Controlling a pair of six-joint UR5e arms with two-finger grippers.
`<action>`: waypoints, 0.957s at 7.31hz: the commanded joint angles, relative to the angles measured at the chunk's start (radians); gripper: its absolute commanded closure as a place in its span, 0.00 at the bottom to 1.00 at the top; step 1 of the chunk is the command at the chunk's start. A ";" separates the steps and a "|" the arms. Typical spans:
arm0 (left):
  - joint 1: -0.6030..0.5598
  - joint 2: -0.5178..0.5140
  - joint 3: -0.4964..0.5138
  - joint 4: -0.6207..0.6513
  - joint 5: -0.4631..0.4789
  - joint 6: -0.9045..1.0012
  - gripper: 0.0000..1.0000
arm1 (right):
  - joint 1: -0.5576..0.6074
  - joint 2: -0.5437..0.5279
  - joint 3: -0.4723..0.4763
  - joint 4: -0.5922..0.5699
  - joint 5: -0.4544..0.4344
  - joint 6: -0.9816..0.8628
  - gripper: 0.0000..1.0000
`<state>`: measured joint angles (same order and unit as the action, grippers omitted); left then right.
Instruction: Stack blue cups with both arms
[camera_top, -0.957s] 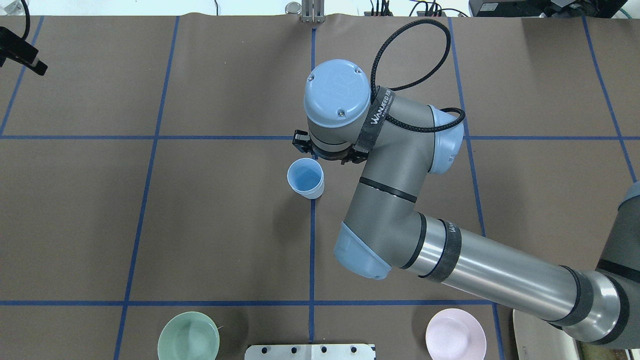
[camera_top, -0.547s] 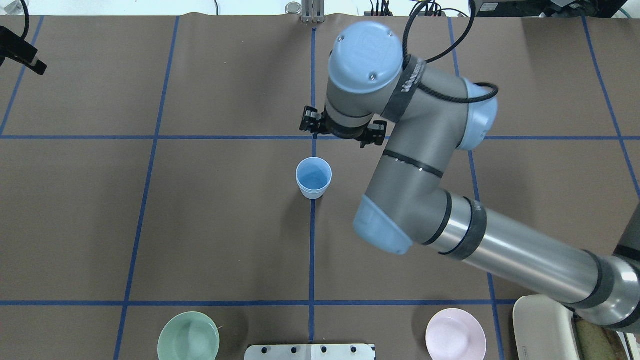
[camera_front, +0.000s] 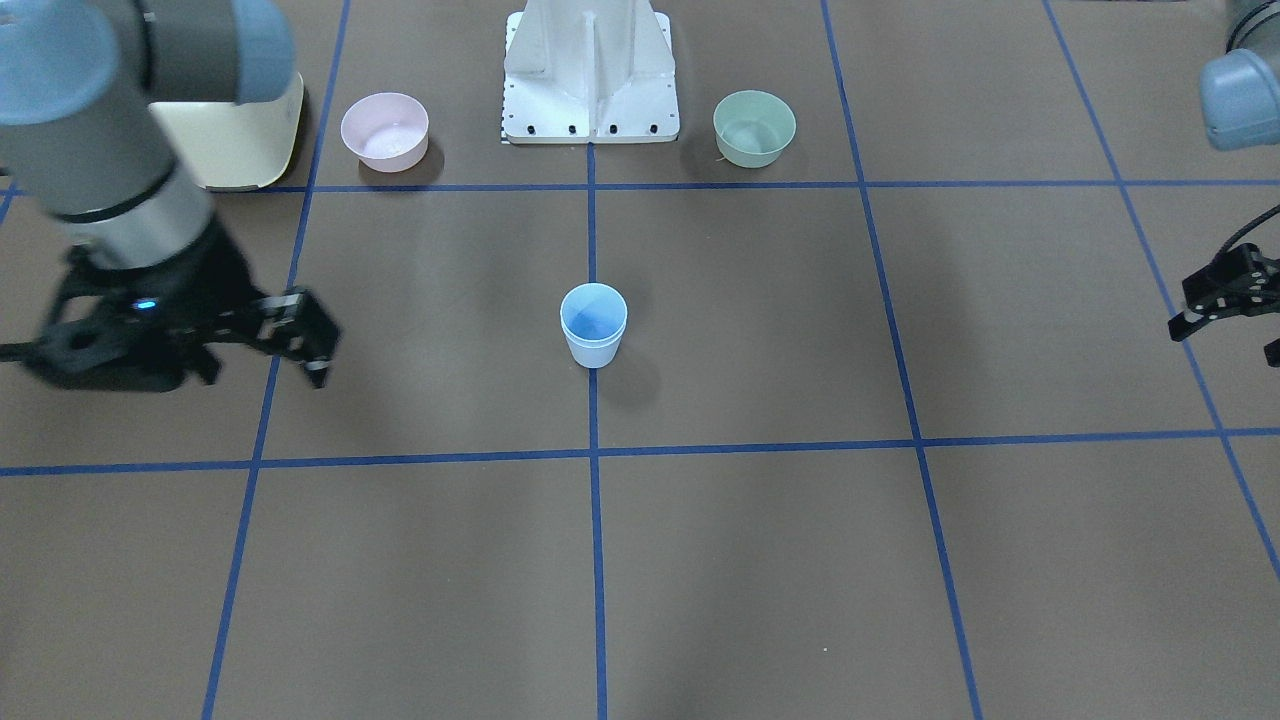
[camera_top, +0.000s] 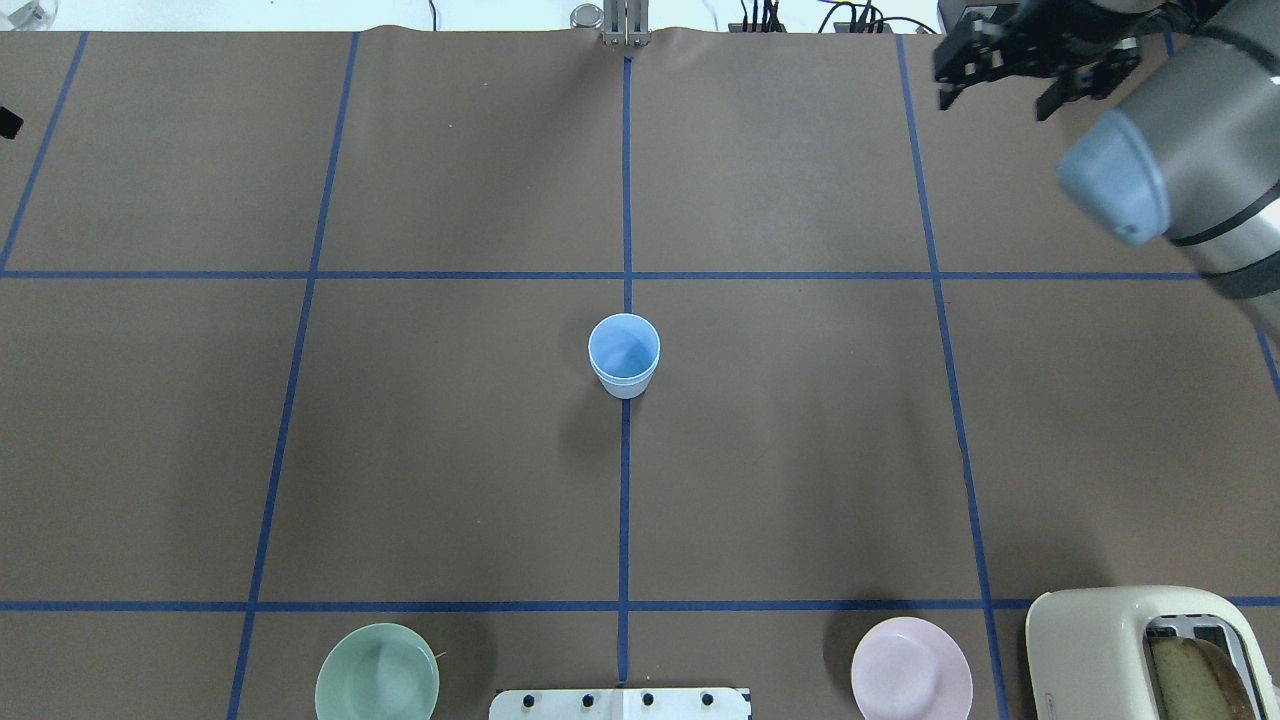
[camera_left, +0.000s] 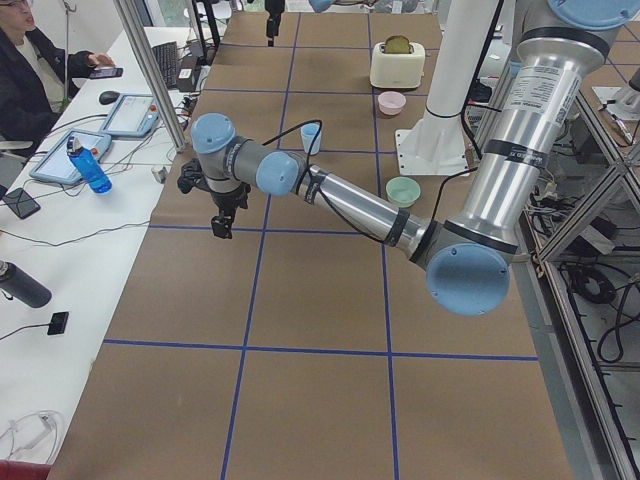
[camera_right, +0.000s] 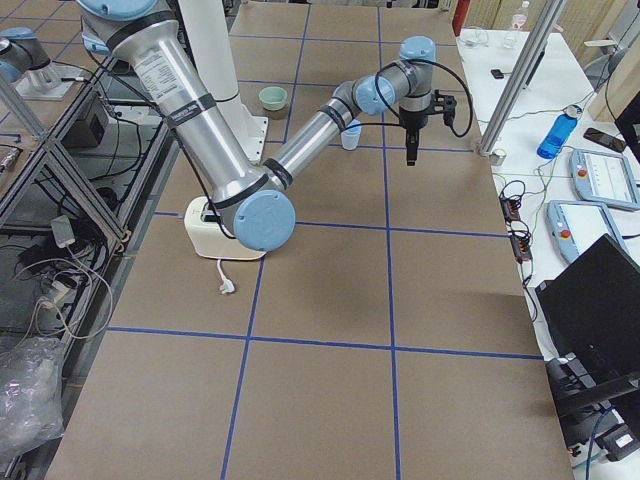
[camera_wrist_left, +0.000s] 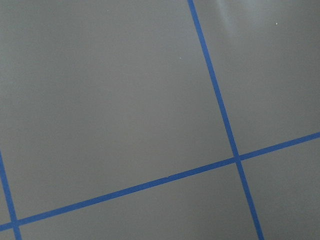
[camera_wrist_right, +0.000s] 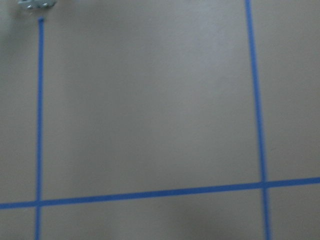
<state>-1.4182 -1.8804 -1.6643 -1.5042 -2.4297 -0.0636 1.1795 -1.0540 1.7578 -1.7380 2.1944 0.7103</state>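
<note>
Overhead exterior: blue cups (camera_top: 624, 355) look nested, upright mid tabletop (camera_top: 450, 450) on the center tape line (camera_top: 624, 500). Right gripper (camera_top: 1020, 75) is way off at the far right corner, jaws spread, nothing in it. Left gripper (camera_front: 1226, 335) is out at the opposite edge, also spread w/ nothing held.

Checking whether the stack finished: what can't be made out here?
- Pale-blue plastic tumbler: whether a second is nested inside; too small, overhead view.
- Left black two-finger end effector: cut by front view's right edge; opening unclear.
- Right black two-finger end effector: motion-blurred, front view; opening unclear.
</note>
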 joint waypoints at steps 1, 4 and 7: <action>-0.088 0.003 0.107 -0.005 -0.009 0.167 0.02 | 0.219 -0.121 -0.114 0.008 0.059 -0.382 0.00; -0.165 0.047 0.116 -0.013 -0.009 0.217 0.02 | 0.282 -0.274 -0.156 0.072 0.106 -0.519 0.00; -0.186 0.076 0.116 -0.027 -0.005 0.215 0.02 | 0.282 -0.311 -0.170 0.107 0.122 -0.517 0.00</action>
<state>-1.5973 -1.8151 -1.5469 -1.5289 -2.4370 0.1525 1.4608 -1.3543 1.5940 -1.6374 2.3112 0.1946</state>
